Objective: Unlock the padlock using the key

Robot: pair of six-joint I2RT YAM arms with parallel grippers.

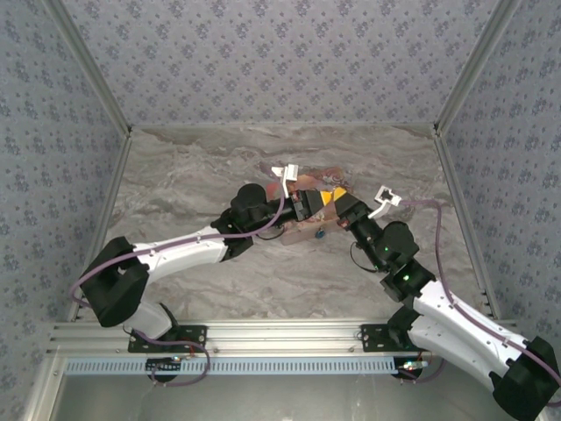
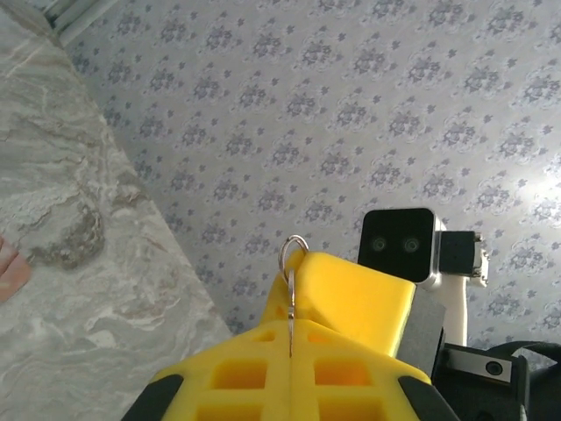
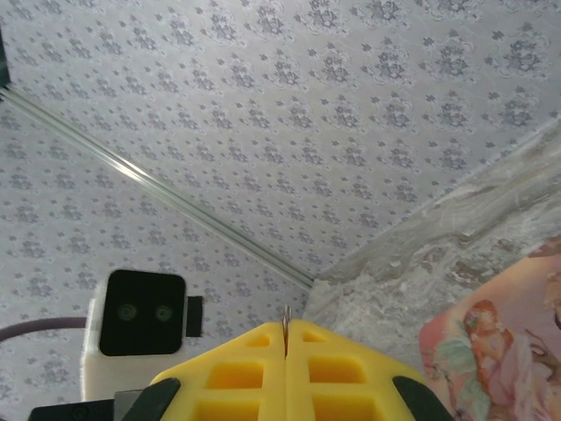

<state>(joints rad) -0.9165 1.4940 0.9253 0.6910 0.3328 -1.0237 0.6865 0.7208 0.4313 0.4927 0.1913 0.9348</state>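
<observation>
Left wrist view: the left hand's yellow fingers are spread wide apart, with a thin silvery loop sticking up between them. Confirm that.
Not spread: in the left wrist view the left hand has its yellow fingers pressed together, clamped on the thin silvery loop sticking up between them.

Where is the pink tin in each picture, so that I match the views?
Top external: the pink tin lies mid-table, just above the picture's centre.
Left wrist: the tin is a pink sliver at the left edge.
Right wrist: the tin fills the bottom right corner.
Shared landmark: the marble table.
</observation>
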